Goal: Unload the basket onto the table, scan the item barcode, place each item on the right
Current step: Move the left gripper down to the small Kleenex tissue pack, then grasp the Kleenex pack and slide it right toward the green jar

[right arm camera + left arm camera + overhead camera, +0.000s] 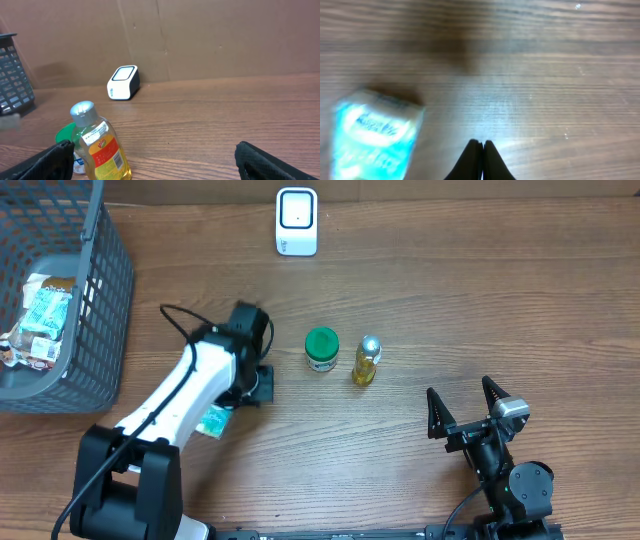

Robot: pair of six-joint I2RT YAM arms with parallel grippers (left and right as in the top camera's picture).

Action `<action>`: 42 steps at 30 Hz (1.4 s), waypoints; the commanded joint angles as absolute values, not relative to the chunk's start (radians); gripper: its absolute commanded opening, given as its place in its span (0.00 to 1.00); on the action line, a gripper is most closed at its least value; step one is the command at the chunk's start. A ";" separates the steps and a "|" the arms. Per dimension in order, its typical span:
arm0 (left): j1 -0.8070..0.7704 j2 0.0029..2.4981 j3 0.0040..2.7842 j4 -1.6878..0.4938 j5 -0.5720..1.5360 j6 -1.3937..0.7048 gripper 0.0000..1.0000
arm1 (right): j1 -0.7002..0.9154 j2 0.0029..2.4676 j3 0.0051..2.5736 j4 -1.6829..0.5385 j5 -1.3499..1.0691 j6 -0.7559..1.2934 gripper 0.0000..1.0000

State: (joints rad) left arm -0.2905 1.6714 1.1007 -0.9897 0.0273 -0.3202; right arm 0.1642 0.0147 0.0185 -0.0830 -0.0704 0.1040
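Left jaws: pressed together, pinching nothing. The left wrist view shows both black tips meeting at bottom centre over bare desk (545, 75). Teal packet (372, 140) lies flat on the desk at lower left of that frame, off to the left of the tips, not between them and not touching. It's blurred, print unreadable.

Overhead: the packet (214, 421) pokes out at the lower edge of the white left arm (180, 392), lower left of centre, partly covered by it. Scanner (296, 221) stands at top centre, well apart from the packet. Green-lidded jar (321, 349) and yellow bottle (366, 361) stand upright just beside each other mid-frame, right of the left jaws.

Right jaws: spread wide, nothing between them, lower right of overhead. The right wrist view has the bottle (102, 150) at lower left, with the jar mostly behind it. Grey basket (105, 310) with packets in it sits at upper left.
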 commanded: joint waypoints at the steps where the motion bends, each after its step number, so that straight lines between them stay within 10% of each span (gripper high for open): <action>1: -0.266 1.668 1.217 -1.117 -0.088 -0.412 0.04 | 0.161 0.003 0.008 -0.080 -0.061 0.101 1.00; 22: -0.014 1.668 0.974 -1.162 -0.278 -0.722 0.12 | 0.161 0.003 0.008 -0.080 -0.061 0.101 1.00; 42: -0.008 1.668 0.889 -0.946 0.139 -0.487 0.04 | 0.161 0.003 0.008 -0.080 -0.061 0.101 1.00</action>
State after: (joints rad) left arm -0.0086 1.6714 0.8963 -0.9661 0.0139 -0.5495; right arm 0.1642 0.0147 0.0185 -0.0830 -0.0708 0.1043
